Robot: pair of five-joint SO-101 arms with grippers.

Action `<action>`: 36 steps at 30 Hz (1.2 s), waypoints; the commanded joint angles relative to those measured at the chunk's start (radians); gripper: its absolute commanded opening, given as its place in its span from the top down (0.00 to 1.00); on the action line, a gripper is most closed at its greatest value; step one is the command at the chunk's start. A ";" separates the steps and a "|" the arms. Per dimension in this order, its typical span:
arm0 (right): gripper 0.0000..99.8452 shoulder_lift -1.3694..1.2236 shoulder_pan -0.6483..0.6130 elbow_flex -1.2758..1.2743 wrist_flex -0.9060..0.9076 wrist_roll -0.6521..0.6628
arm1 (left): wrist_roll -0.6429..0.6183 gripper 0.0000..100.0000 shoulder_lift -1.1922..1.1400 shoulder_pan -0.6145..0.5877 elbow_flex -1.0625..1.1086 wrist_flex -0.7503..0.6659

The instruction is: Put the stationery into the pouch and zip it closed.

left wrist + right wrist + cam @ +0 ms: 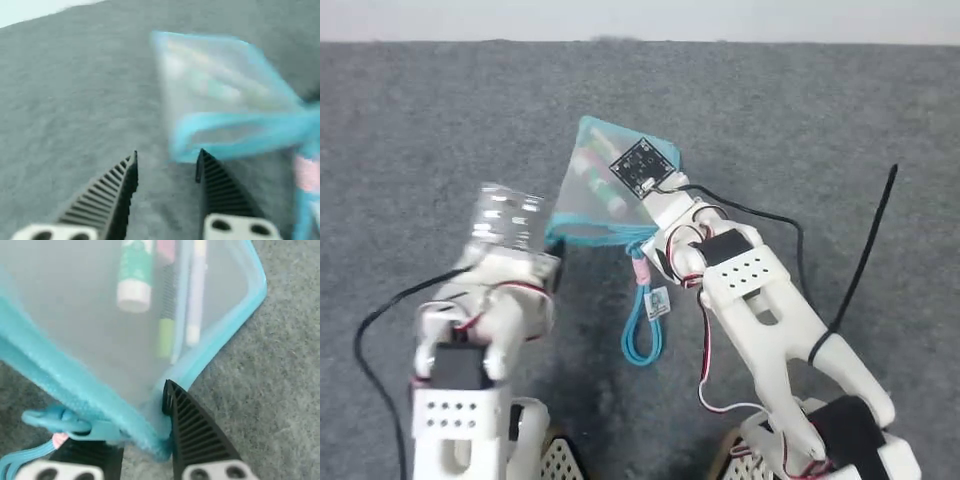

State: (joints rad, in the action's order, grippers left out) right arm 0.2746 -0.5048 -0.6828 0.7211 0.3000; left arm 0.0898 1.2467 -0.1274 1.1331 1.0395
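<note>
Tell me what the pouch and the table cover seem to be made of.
The pouch looks like translucent, frosted soft plastic or fine mesh, since the stationery shows through it; its cyan edging looks like woven fabric tape. The table cover looks like grey felt or short-pile carpet, matte and fuzzy.

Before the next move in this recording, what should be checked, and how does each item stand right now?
1. Stationery inside the pouch: ok.
2. Right pincer clamped on the pouch corner: ok.
3. Left pincer open near the pouch's other end, holding nothing: ok.
4. Zip slider sits at the right pincer's end: ok.
5. Zip closed along its full length: cannot tell.
</note>
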 commanded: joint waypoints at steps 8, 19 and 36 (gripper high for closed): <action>0.99 0.007 0.047 0.115 0.107 -0.114 | -0.029 0.82 0.003 -0.009 -0.062 0.015; 0.99 0.030 -0.022 0.147 0.188 -0.183 | 0.035 0.81 -0.006 0.236 0.094 -0.089; 0.99 0.229 -0.117 -0.011 0.173 -0.172 | -0.025 0.71 0.000 0.399 0.226 -0.267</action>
State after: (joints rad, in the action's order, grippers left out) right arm 0.4572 -0.5969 -0.6981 0.9083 0.1419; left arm 0.0913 1.2467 0.2470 1.3725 0.8002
